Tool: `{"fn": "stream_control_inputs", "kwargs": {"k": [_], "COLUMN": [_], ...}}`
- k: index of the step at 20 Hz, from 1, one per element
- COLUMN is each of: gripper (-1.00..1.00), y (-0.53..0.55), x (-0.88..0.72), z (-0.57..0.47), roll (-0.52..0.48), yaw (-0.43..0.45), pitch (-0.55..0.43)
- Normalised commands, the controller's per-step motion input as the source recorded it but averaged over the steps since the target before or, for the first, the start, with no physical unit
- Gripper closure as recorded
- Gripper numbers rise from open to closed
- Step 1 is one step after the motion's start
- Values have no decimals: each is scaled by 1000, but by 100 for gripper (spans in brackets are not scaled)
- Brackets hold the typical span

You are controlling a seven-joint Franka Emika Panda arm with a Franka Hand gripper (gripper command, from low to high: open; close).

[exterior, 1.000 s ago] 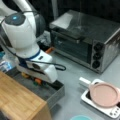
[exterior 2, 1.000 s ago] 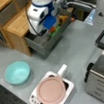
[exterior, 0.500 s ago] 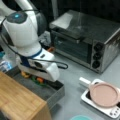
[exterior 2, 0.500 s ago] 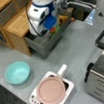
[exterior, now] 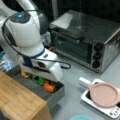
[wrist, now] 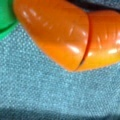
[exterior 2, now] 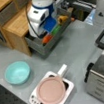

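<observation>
My gripper [exterior: 47,79] reaches down into a grey bin [exterior: 54,97], and its fingers are hidden behind the white hand in both front views. Directly beneath it lies an orange toy vegetable [exterior: 49,86] with a green end, which fills the top of the wrist view [wrist: 62,35] and rests on a blue-grey mat [wrist: 50,95]. No finger shows in the wrist view. A green toy [exterior: 38,79] and a yellow toy [exterior: 25,74] lie further along the bin. In a front view the hand [exterior 2: 38,18] hangs over the orange toy [exterior 2: 47,38], beside a green toy [exterior 2: 56,29] and a yellow one [exterior 2: 62,19].
A wooden shelf unit [exterior 2: 15,24] stands against the bin [exterior 2: 38,47]. A toaster oven [exterior: 87,42] sits at a front view's right. A pink pan [exterior 2: 51,90] rests on a small white stove [exterior 2: 36,103], with a teal bowl [exterior 2: 17,72] nearby.
The arm has shifted slightly over the bin. The orange toy has moved; the pan and bowl stay where they were.
</observation>
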Motion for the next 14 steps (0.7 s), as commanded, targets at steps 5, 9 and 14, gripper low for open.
{"fn": "stream_control_inputs", "kwargs": {"k": [5,9,14], "gripper": [-100,-100,-100], "y": [-16,3,21], "x": [365,330,295], "z": [157,164,195], "roll": [99,111,108], "yaw": [-43,-65,-182], "pitch": [124,146,142]}}
